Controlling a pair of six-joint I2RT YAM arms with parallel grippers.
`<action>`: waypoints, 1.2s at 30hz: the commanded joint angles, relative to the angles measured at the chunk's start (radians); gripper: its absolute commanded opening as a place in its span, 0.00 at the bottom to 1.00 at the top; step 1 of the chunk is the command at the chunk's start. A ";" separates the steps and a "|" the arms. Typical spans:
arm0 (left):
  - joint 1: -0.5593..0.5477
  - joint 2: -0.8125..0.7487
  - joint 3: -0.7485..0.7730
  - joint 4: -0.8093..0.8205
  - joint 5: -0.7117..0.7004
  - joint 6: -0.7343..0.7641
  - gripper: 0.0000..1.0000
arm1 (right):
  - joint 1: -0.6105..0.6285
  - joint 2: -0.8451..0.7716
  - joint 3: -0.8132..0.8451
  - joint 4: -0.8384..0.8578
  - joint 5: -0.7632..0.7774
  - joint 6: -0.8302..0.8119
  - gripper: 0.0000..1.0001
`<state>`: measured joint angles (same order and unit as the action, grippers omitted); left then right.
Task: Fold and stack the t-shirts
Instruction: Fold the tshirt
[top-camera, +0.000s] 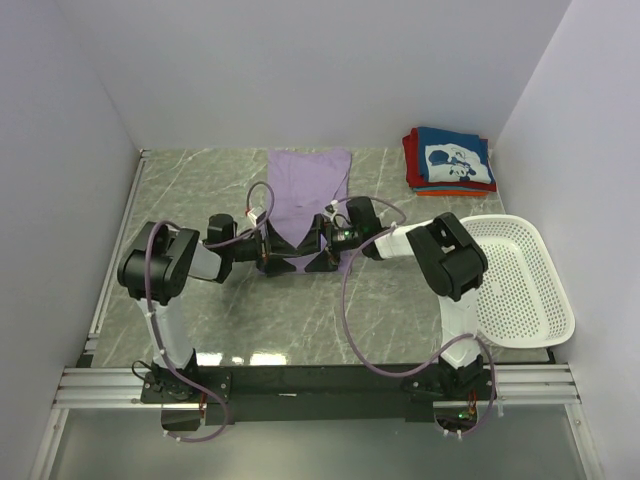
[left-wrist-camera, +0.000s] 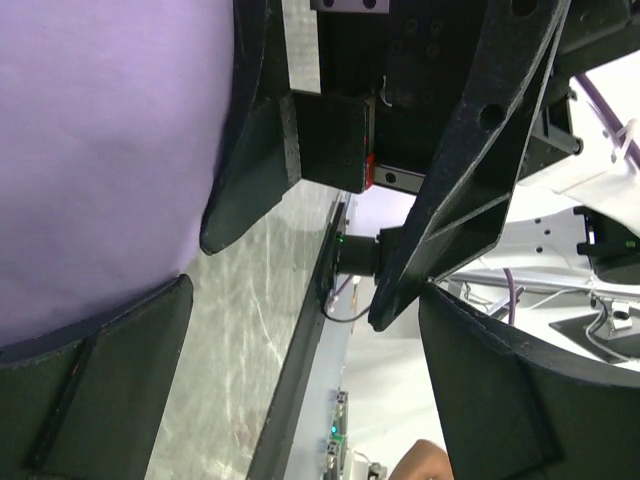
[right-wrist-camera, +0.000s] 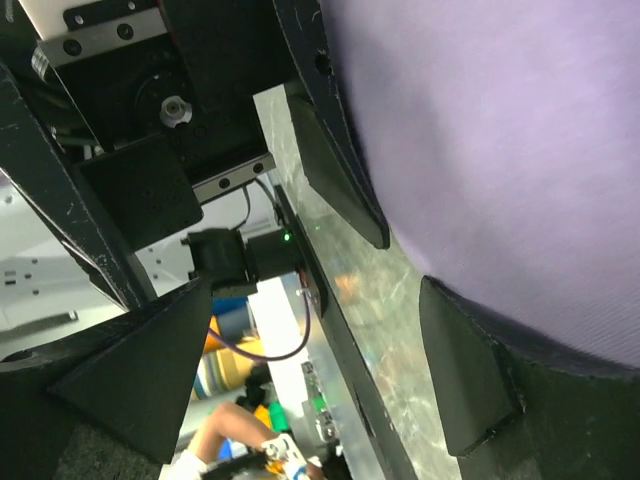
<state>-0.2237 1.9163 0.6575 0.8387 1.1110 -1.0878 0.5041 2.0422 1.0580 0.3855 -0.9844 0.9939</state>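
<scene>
A lavender t-shirt (top-camera: 308, 188) lies as a long folded strip at the table's middle back. Both grippers meet at its near end. My left gripper (top-camera: 273, 253) is open, and in the left wrist view (left-wrist-camera: 320, 390) one finger (left-wrist-camera: 100, 390) rests against the edge of the purple cloth (left-wrist-camera: 100, 140). My right gripper (top-camera: 322, 250) is open too; its wrist view (right-wrist-camera: 300, 380) shows one finger (right-wrist-camera: 470, 385) at the border of the lavender fabric (right-wrist-camera: 500, 130). Nothing sits between either pair of jaws. A stack of folded t-shirts (top-camera: 450, 160), navy with a white print on top and red below, lies at the back right.
A white perforated basket (top-camera: 520, 285) stands at the right edge, beside the right arm. Walls close in the back and both sides. The marbled tabletop (top-camera: 260, 310) runs to a black rail at the near edge.
</scene>
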 joint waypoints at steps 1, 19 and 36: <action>0.009 0.075 -0.016 0.066 -0.066 -0.020 0.99 | 0.005 0.013 0.016 0.128 -0.019 0.083 0.91; 0.199 -0.006 -0.059 -0.324 -0.059 0.290 0.99 | -0.116 -0.003 -0.095 -0.212 -0.002 -0.266 0.89; 0.300 -0.259 0.082 -0.952 -0.039 0.915 0.99 | -0.220 -0.204 0.054 -0.925 -0.034 -0.945 0.80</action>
<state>0.0673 1.7554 0.6640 0.1829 1.1439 -0.5205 0.2928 1.9457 1.0225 -0.2584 -1.0824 0.3206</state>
